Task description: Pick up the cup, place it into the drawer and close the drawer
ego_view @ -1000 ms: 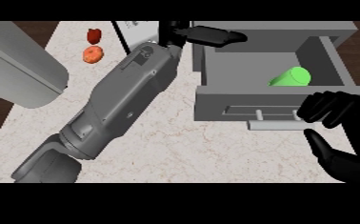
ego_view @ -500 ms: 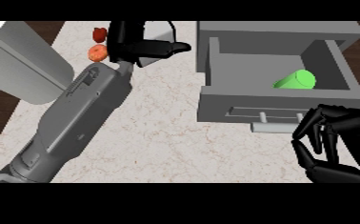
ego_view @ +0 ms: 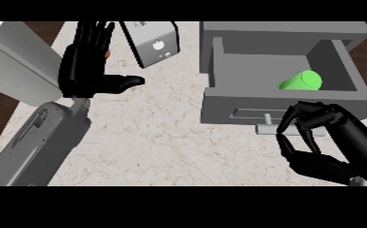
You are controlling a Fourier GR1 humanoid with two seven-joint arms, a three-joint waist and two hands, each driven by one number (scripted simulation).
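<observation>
The green cup (ego_view: 302, 81) is seen lying on its side inside the open drawer (ego_view: 247, 67), toward the drawer's right wall, so the placing part looks done & only the closing appears to be left. The drawer is pulled out from its grey cabinet at the counter's (ego_view: 165, 135) far right corner; its front panel faces the near edge, w/ a small handle (ego_view: 268, 120) sticking out at the middle.

The right hand (ego_view: 323, 139) is held just in front of that panel, over the right half of the handle, fingers curled in toward the thumb, nothing held in them. It's prob. posed there so the front can be pushed back in; whether the fingertips touch the panel can't be told.

The left hand (ego_view: 87, 64) is raised over the counter's far left, palm flat, fingers straight & pointing away, thumb out to the right, empty, apparently kept clear of the work. Just right of it a grey box-like appliance (ego_view: 152, 42) is seen near the far edge.
</observation>
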